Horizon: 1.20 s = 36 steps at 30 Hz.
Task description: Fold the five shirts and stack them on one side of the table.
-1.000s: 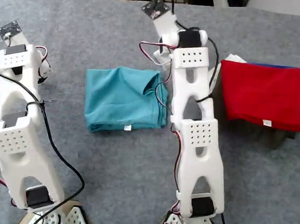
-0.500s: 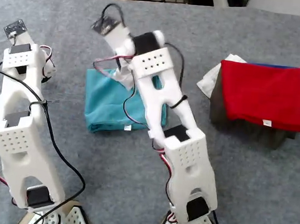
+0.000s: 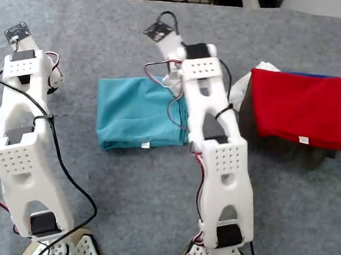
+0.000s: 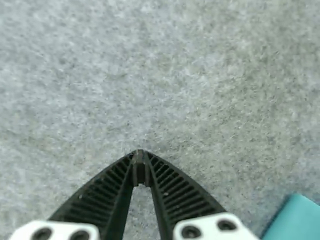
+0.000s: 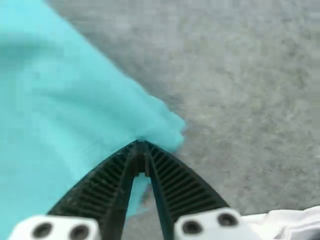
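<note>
**Teal shirt (image 3: 137, 114) folded mid-table, both grippers closed**

The right gripper (image 5: 141, 151), tips pinched together, hangs over the shirt's far corner. The left gripper (image 4: 139, 161), likewise pinched and empty, points at the bare grey table (image 3: 107, 34). A red shirt (image 3: 302, 108) tops the pile at the right

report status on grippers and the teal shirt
Left gripper shut, over bare table. Right gripper shut, tips at corner of teal shirt. Shirt folded flat mid-table; red shirt tops the pile beside it, apart.
</note>
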### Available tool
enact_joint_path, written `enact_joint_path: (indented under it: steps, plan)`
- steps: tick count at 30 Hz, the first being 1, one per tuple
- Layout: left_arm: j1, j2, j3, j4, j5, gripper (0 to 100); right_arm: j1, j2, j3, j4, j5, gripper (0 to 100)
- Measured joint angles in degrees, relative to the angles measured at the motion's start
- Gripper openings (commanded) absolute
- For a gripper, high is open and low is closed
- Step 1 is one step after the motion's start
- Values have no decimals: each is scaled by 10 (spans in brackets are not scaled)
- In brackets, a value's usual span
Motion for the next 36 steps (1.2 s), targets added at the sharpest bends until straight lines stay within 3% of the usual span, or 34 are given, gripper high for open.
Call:
enact_joint_path:
  steps: [9, 16, 25, 30, 36]
  plan:
    - [0, 0, 0, 0, 0, 29, 34, 112, -217, 8, -69, 17]
    - [1, 0, 0, 0, 0, 29, 35, 113, -407, 201, -67, 16]
    - [1, 0, 0, 0, 0, 29, 44, 56, -421, 226, -67, 16]
    - [31, 0, 0, 0, -2, 29, 18, -21, -285, 228, -105, 15]
    - [104, 0, 0, 0, -45, 29, -50, -258, 127, 193, -129, 15]
